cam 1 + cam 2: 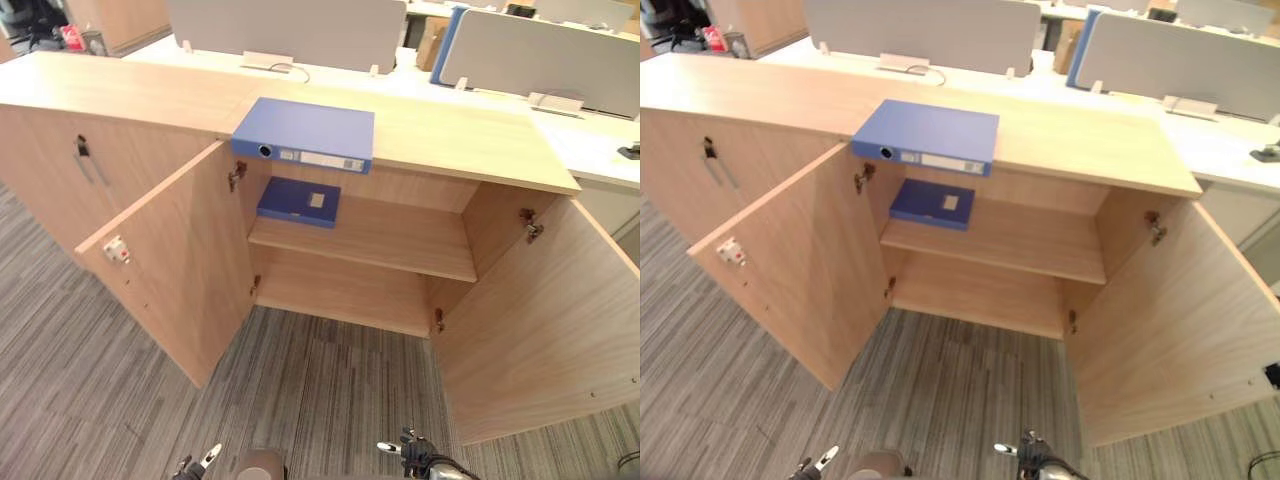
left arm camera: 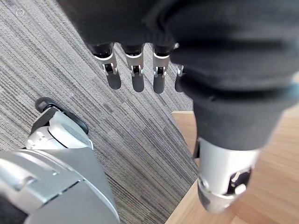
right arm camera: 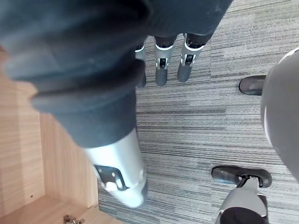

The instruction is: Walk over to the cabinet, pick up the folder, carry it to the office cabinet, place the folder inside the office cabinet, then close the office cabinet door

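Folder (image 1: 303, 135) is lying flat on top of the cabinet (image 1: 480, 140), at its near edge, spine facing near, just above the left part of the opening. Nothing is touching it.

Both doors are standing swung out toward the near side: left door (image 1: 180, 270) is angling out to the left and carrying a small white latch (image 1: 117, 250) on its inner face; right door (image 1: 540, 320) is angling out to the right.

Inside, a thinner blue case (image 1: 299, 201) is lying flat at the left end of the shelf (image 1: 390, 240). Farther left, a shut door with a handle (image 1: 85, 160) is adjoining the compartment. Grey dividers (image 1: 290, 30) are standing beyond the cabinet, on the far side.

Left hand (image 2: 135, 70) is hanging low over the carpet (image 1: 100, 380), well apart from the folder: fingers straight, side by side with small gaps, thumb (image 2: 224, 177) apart, holding nothing.

Right hand (image 3: 161, 65) is hanging likewise over the carpet near the right door: fingers straight, slightly apart, thumb (image 3: 121, 172) apart, holding nothing.
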Tool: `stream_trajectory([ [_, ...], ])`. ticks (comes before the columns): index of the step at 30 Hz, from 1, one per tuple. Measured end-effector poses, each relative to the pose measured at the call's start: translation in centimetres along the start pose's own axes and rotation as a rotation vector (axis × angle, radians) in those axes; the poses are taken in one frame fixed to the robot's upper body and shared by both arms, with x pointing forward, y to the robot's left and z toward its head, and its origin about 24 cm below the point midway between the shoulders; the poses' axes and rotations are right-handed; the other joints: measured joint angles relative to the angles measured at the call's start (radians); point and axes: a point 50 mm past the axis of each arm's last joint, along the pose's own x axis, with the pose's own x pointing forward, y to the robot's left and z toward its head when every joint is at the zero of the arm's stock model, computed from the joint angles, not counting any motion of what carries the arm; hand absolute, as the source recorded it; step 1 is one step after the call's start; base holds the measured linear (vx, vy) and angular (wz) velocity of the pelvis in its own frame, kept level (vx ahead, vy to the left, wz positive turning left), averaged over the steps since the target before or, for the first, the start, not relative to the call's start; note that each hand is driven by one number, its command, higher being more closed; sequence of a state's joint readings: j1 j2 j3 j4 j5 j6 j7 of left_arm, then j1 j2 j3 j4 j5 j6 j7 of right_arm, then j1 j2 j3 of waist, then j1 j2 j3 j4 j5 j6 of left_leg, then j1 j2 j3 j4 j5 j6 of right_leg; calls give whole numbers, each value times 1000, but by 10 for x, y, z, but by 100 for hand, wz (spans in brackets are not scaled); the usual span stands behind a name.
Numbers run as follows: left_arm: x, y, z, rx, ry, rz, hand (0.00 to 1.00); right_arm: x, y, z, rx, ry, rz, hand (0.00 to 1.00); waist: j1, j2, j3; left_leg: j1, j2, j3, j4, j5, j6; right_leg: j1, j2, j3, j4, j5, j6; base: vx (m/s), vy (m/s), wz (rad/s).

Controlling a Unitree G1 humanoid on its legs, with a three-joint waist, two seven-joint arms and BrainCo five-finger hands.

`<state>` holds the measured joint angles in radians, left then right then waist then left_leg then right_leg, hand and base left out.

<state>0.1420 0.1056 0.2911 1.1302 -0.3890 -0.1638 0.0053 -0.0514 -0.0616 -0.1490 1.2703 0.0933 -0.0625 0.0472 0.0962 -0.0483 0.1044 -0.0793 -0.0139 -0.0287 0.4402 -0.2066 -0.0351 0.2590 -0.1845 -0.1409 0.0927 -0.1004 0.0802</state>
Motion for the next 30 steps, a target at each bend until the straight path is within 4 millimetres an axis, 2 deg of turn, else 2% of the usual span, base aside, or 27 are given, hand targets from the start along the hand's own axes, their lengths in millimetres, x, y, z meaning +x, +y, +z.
stream_trajectory([
  [2, -1, -3, -5, 3, 14, -9, 0, -2, -5, -8, 23, 20, -15, 0, -3, 5, -18, 38, -19, -5, -76, 14, 23, -18, -17, 7, 19, 4, 6, 103, 81, -34],
  [3, -2, -7, -8, 5, 24, -17, 0, -4, -11, -15, -4, 39, -28, 0, -4, 23, -21, 78, -26, -7, -140, 27, 43, -56, -29, 11, 93, 2, 10, 89, 111, -33],
  [4, -3, -10, -14, 3, 40, -23, 0, -6, -18, -21, 35, 50, -48, 0, -6, 44, -20, 119, -35, -12, -206, 45, 54, -123, -47, 15, 234, -1, 14, 74, 116, -37],
  [5, -4, -10, -16, 2, 46, -25, 0, -6, -23, -19, 43, 39, -62, 0, -10, 57, -18, 143, -43, -14, -236, 50, 60, -165, -60, 22, 326, -3, 16, 41, 131, -30],
  [6, -5, -7, -19, 13, 54, -21, 0, -7, -30, -14, 44, 16, -76, 0, -28, 51, -14, 176, -64, -13, -274, 61, 70, -250, -103, 28, 510, 0, 12, -18, 125, -13],
  [7, -6, -3, -21, 37, 63, -14, 0, -7, -30, -12, 51, 1, -75, 0, -45, 44, -9, 213, -94, -15, -294, 63, 77, -296, -157, 21, 646, 16, -13, -21, 110, -1],
  [8, -6, -1, -22, 41, 67, -11, 0, -7, -31, -12, 49, -3, -77, 0, -51, 42, -10, 232, -104, -14, -304, 64, 80, -309, -183, 3, 690, 29, -32, -11, 97, 7],
  [9, -7, 1, -24, 53, 73, -9, 0, -7, -34, -10, 43, -11, -83, 0, -55, 46, -12, 258, -106, -15, -324, 65, 107, -314, -213, -42, 733, 24, -45, 48, 76, -2],
  [10, -8, 2, -26, 53, 78, -5, 0, -7, -34, -10, 41, -13, -80, 0, -56, 47, -12, 264, -103, -18, -331, 65, 108, -317, -215, -63, 735, -6, -41, 94, 55, -5],
  [11, -8, 2, -27, 44, 83, -2, 0, -7, -33, -7, 40, -21, -75, 0, -56, 52, -12, 264, -88, -25, -341, 63, 114, -343, -197, -95, 730, -104, -30, 143, -32, -3],
  [12, -8, -1, -27, 36, 87, -7, 0, -5, -31, 0, 36, -43, -68, 0, -60, 67, -1, 265, -52, -37, -342, 60, 116, -378, -135, -119, 699, -182, -32, 145, -91, 2],
  [13, -8, -4, -28, 33, 92, -12, 0, -5, -30, 4, 34, -54, -65, 0, -66, 80, 6, 266, -23, -42, -342, 55, 109, -393, -91, -129, 667, -201, -37, 154, -169, 17],
  [14, -7, -9, -29, 30, 101, -23, 0, -3, -28, 12, 30, -74, -57, 0, -74, 106, 19, 276, 39, -55, -349, 44, 92, -429, -1, -136, 575, -200, -31, 128, -195, 44],
  [15, -7, -7, -27, 31, 96, -21, 0, -2, -22, 13, 31, -79, -45, 0, -81, 95, 20, 275, 58, -79, -356, 33, 72, -449, 40, -133, 440, -166, -11, 125, -204, 52],
  [16, -6, -4, -25, 31, 91, -18, 0, -2, -20, 11, 33, -72, -39, 0, -79, 75, 21, 286, 52, -85, -358, 26, 60, -448, 40, -130, 361, -126, -6, 150, -266, 58],
  [17, -6, 3, -22, 7, 77, 5, 0, -2, -15, 4, 43, -45, -28, 0, -78, 28, 15, 313, 36, -98, -363, 4, 37, -448, 20, -119, 284, 15, -45, 251, -351, 55],
  [18, -8, 0, -29, -13, 97, 4, 0, -3, -18, 4, 17, -44, -32, 0, -78, 43, -7, 324, 54, -129, -359, -20, 43, -447, 27, -137, 313, 21, -56, 289, -357, 50],
  [20, -11, -7, -39, -51, 118, -5, 0, -3, -20, 6, -15, -43, -30, 0, -68, 94, -32, 320, 110, -142, -347, -39, 32, -445, 78, -168, 314, -41, -80, 334, -295, 31],
  [21, -12, -7, -40, -64, 120, -5, 0, -2, -17, 7, -31, -39, -22, 0, -67, 101, -32, 299, 130, -152, -292, -41, 20, -423, 102, -186, 297, -59, -90, 428, -354, 25],
  [23, -11, -8, -39, -64, 117, -8, 0, -2, -17, 4, -31, -17, -22, 0, -68, 99, -30, 245, 146, -152, -138, -48, -18, -359, 133, -211, 234, -58, -88, 383, -305, 27],
  [25, -10, -8, -34, -61, 99, -18, 0, -2, -17, 0, -50, 3, -20, 0, -62, 100, -24, 90, 161, -143, 271, -29, -158, -241, 184, -223, 141, -51, -117, 371, -222, 14],
  [26, -9, -10, -32, -58, 94, -24, 0, -2, -17, -1, -62, 8, -19, 0, -58, 100, -20, 58, 164, -141, 373, -29, -172, -208, 194, -224, 121, -51, -123, 347, -128, -20],
  [27, -8, -13, -28, -40, 81, -39, 0, -2, -17, -4, -57, 23, -22, 0, -47, 97, -15, 6, 170, -104, 507, -32, -168, -153, 208, -216, 88, -51, -127, 317, -72, -32],
  [28, -7, -12, -25, -21, 73, -44, 0, -3, -17, -6, -42, 30, -26, 0, -39, 89, -10, -40, 177, -42, 558, -40, -154, -111, 210, -205, 57, -51, -128, 364, -46, -33],
  [30, -6, -14, -21, -18, 63, -54, 0, -2, -17, -4, -40, 24, -33, 0, -35, 85, -3, -104, 175, 31, 514, -69, -108, -78, 202, -178, 27, -50, -128, 314, 32, -40],
])
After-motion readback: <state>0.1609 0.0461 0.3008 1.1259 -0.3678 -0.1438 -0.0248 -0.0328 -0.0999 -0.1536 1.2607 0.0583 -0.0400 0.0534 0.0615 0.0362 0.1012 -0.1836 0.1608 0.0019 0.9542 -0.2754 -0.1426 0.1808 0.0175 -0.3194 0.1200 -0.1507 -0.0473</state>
